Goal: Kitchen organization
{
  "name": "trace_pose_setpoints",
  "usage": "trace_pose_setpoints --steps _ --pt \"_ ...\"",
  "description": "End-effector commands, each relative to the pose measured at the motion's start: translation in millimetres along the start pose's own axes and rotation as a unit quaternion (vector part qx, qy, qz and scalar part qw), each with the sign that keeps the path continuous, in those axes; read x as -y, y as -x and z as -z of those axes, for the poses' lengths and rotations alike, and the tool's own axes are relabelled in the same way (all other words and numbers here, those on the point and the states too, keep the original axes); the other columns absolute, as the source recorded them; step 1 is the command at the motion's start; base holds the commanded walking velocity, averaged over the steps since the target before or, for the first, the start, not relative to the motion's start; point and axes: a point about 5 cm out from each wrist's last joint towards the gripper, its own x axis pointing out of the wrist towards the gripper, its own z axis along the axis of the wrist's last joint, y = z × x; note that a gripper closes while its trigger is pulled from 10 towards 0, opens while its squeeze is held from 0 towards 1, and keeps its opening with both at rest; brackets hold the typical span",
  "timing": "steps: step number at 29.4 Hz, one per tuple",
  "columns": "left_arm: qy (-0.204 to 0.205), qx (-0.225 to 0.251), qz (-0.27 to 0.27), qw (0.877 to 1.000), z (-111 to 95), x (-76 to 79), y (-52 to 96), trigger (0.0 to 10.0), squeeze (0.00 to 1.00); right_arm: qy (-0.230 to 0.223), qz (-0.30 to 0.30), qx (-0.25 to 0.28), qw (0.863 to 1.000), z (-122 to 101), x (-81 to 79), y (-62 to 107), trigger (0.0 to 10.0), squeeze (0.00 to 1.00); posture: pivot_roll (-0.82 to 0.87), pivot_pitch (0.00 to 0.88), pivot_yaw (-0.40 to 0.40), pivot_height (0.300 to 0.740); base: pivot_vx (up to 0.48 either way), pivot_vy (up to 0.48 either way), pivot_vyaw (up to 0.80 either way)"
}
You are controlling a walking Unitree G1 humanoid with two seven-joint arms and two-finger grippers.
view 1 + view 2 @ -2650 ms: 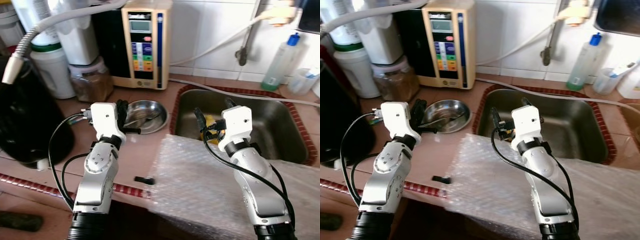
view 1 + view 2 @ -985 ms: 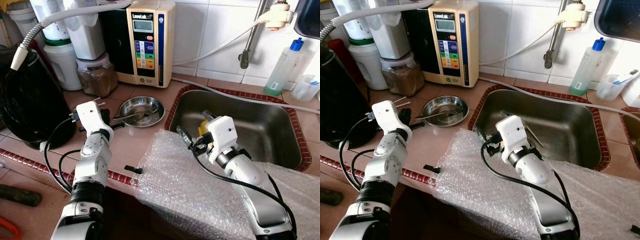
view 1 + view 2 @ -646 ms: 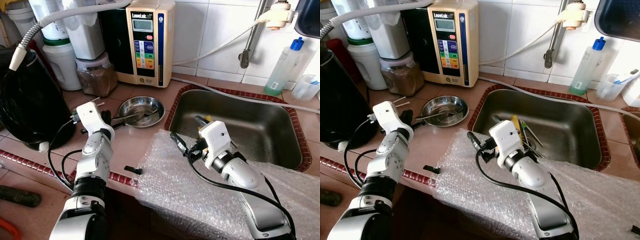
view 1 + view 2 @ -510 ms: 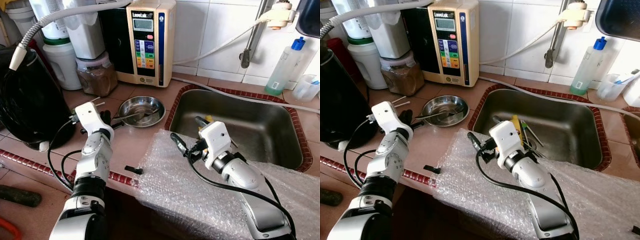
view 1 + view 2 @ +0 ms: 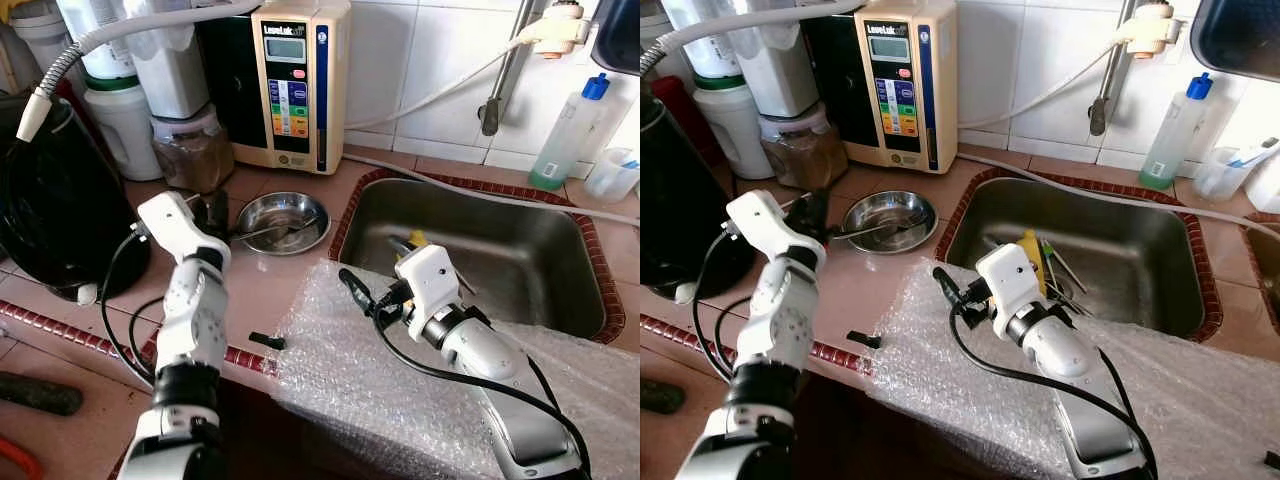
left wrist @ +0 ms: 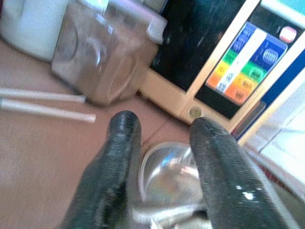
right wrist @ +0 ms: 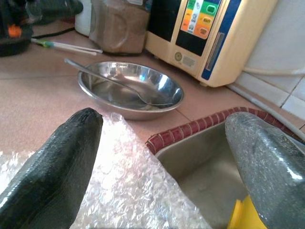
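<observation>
Steel bowl: stood on the tiled counter just left of the sink, a spoon lying in it with its handle over the rim toward the left gripper. Left gripper: fingers parted, empty, poised just beside the bowl's rim, apparently lined up on the spoon handle. Right gripper: spread wide, holding nothing, above the near sink edge and the bubble wrap draped over the counter front. Sink: held a yellow item and loose utensils, probably awaiting sorting. Behind the bowl: a water ioniser and a jar of brown powder.
</observation>
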Motion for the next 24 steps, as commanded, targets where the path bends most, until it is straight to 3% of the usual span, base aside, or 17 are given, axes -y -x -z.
trace_pose_setpoints --steps 1,4,7,13,19,20,21,24 --pt "-0.001 -0.002 0.012 1.000 -0.8 1.3 3.1 10.0 1.00 0.005 -0.014 0.003 1.000 -3.5 -2.7 0.9 10.0 0.00 -0.05 0.000 0.046 0.740 0.000 0.000 0.00" --pt "-0.005 -0.012 0.001 1.000 2.9 -2.8 5.7 10.0 1.00 0.007 -0.013 0.002 1.000 -2.9 -1.6 1.1 10.0 0.00 -0.05 0.000 0.044 0.740 0.000 0.000 0.00" --pt "0.036 -0.029 -0.027 0.999 6.5 -10.0 7.0 10.0 1.00 0.007 -0.015 0.002 1.000 -2.7 -2.1 0.0 10.0 0.00 -0.05 0.000 0.040 0.740 0.000 0.000 0.00" --pt "0.066 -0.043 -0.037 0.996 9.0 -12.6 2.8 10.0 1.00 0.009 -0.020 0.003 1.000 -3.5 -5.0 -1.2 10.0 0.00 -0.06 0.000 0.042 0.740 0.000 0.000 0.00" --pt "0.121 -0.079 -0.031 0.989 14.2 -7.0 -8.4 10.0 1.00 0.010 -0.018 0.001 1.000 -2.2 -5.2 1.4 10.0 0.00 -0.07 0.000 0.045 0.740 0.000 0.000 0.00" --pt "0.135 -0.085 -0.036 0.986 15.2 -6.7 -10.3 10.0 0.90 0.011 -0.019 0.001 1.000 -2.1 -5.6 1.5 10.0 0.00 -0.07 0.000 0.045 0.740 0.000 0.000 0.00" --pt "0.144 -0.088 -0.042 0.985 15.5 -6.9 -11.6 10.0 0.04 0.011 -0.019 0.001 1.000 -2.4 -5.7 1.5 10.0 0.00 -0.07 0.000 0.045 0.740 0.000 0.000 0.00" --pt "0.158 -0.097 -0.042 0.982 16.8 -4.7 -14.5 10.0 0.00 0.012 -0.019 0.001 1.000 -3.1 -5.8 1.6 10.0 0.00 -0.08 0.000 0.046 0.740 0.000 0.000 0.00"
